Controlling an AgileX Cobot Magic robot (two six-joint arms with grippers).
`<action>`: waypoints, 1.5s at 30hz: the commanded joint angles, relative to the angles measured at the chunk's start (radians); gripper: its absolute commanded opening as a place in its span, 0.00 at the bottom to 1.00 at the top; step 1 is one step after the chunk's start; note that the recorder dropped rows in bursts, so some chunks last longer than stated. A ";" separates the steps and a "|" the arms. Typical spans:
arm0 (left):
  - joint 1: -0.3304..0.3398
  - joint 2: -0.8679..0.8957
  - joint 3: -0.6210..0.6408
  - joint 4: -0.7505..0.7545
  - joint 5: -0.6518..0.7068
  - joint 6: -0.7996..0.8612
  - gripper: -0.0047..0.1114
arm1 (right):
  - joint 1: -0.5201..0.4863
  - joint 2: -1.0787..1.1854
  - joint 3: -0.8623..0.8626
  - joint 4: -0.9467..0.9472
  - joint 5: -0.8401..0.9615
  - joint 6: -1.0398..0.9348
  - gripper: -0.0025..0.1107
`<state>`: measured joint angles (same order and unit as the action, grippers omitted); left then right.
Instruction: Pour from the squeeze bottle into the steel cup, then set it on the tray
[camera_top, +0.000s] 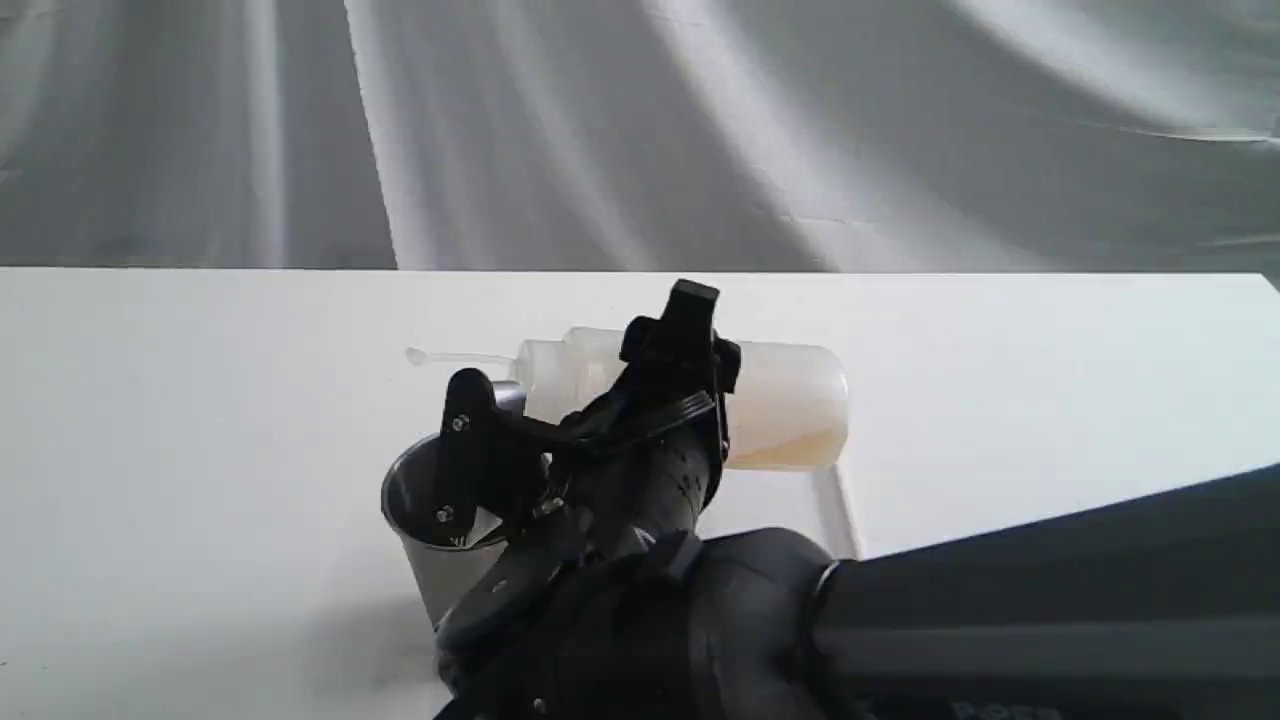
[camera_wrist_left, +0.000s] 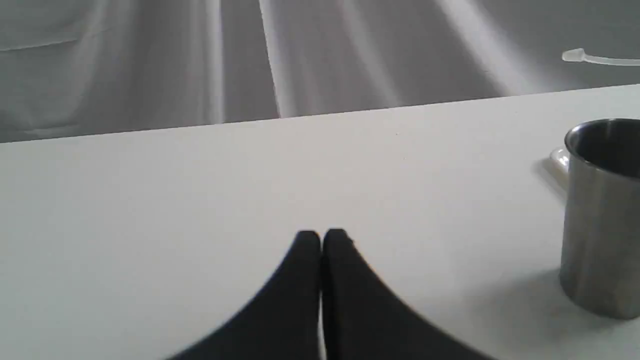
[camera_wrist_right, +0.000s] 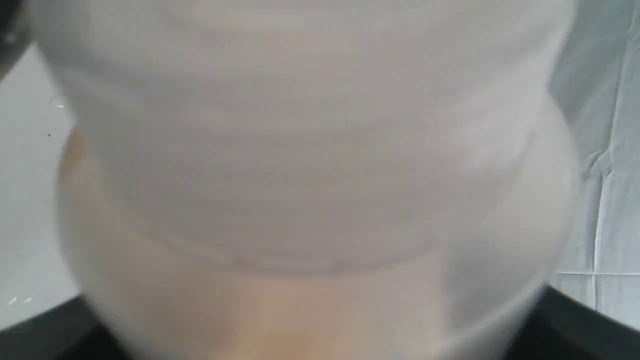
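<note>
The squeeze bottle (camera_top: 790, 400) is held sideways in the air, nozzle toward the left, with amber liquid pooled along its lower side. My right gripper (camera_top: 625, 385) is shut on its body, and the bottle (camera_wrist_right: 320, 175) fills the right wrist view. Its thin cap strap (camera_top: 450, 357) sticks out left, above the steel cup (camera_top: 425, 560). The cup stands upright below the nozzle end, partly hidden by the gripper. A rim of the white tray (camera_top: 835, 510) shows under the bottle. My left gripper (camera_wrist_left: 322, 239) is shut and empty over bare table, left of the cup (camera_wrist_left: 600, 215).
The white table (camera_top: 200, 450) ends at a far edge in front of a grey cloth backdrop (camera_top: 640, 130). A corner of the tray (camera_wrist_left: 559, 159) peeks out behind the cup. My right arm (camera_top: 1000, 620) fills the lower right of the exterior view.
</note>
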<state>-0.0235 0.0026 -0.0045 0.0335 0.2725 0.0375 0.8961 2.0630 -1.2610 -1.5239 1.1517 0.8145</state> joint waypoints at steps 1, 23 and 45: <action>0.002 -0.003 0.004 -0.001 -0.007 -0.005 0.04 | 0.002 -0.008 -0.003 -0.031 0.036 -0.002 0.20; 0.002 -0.003 0.004 -0.001 -0.007 -0.005 0.04 | 0.002 -0.013 -0.075 -0.108 0.069 -0.135 0.20; 0.002 -0.003 0.004 -0.001 -0.007 -0.003 0.04 | 0.002 -0.013 -0.090 -0.124 0.069 -0.605 0.20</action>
<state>-0.0235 0.0026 -0.0045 0.0335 0.2725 0.0375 0.8961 2.0633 -1.3423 -1.6075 1.1892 0.2480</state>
